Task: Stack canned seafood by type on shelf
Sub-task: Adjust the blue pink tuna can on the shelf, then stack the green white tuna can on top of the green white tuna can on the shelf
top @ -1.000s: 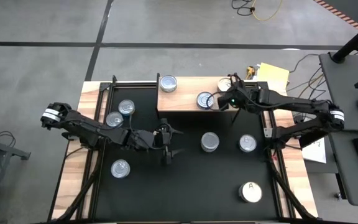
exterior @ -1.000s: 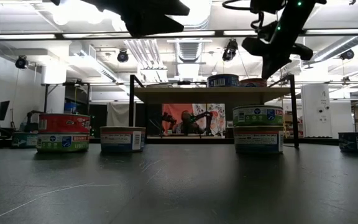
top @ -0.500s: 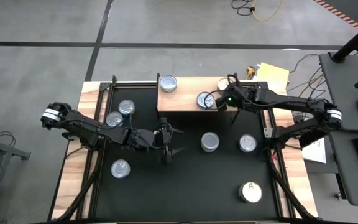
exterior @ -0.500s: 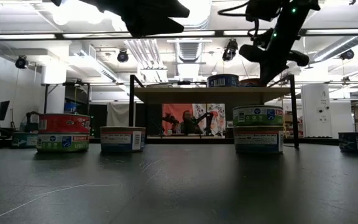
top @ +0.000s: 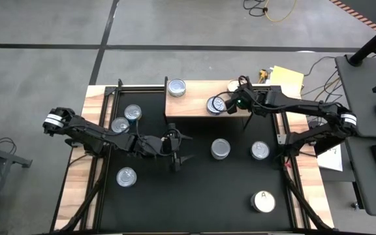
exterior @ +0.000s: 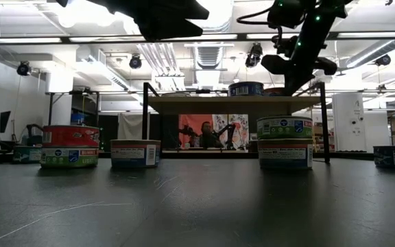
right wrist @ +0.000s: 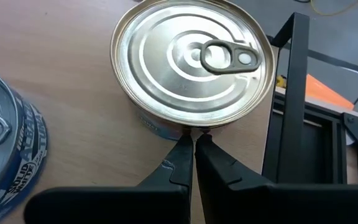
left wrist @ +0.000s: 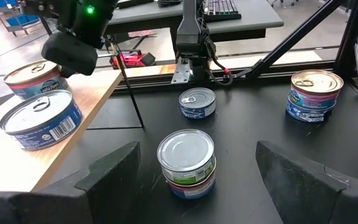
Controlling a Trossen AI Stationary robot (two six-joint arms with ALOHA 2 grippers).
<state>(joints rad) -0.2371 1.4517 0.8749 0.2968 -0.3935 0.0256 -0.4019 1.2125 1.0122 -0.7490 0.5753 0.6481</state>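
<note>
The shelf [top: 198, 104], a light wood board on dark legs, stands at the table's far middle and bears three cans. A silver-topped one [top: 176, 87] stands at its left. A blue-walled one [top: 214, 104] and a silver-topped pull-ring can [right wrist: 191, 59] stand at its right end. My right gripper [right wrist: 193, 138] is shut, its tips at that pull-ring can's wall. My left gripper [top: 189, 149] hovers open above mid-table, facing a two-can stack [left wrist: 186, 163]. More cans stand on the black tabletop [top: 126, 176], [top: 260, 150], one pale-topped with a pull ring. My right gripper has its shut fingertips [right wrist: 185, 146] against the pull-ring can's side wall [right wrist: 166, 129], just under the rim. They come slanting down from the table's right. The can stands upright on the shelf, close to the board's right end.
Two cans [top: 133, 112], [top: 120, 124] stand at the table's left, near the left arm. A second two-can stack [left wrist: 314, 93] stands beyond the open left fingers. A dark shelf leg [right wrist: 284, 93] rises right beside the pull-ring can. A person shows far off in the low view [exterior: 206, 134].
My right gripper has moved a little toward the table's left and down, closing on the pull-ring can at the shelf's right end, its fingers staying shut.
</note>
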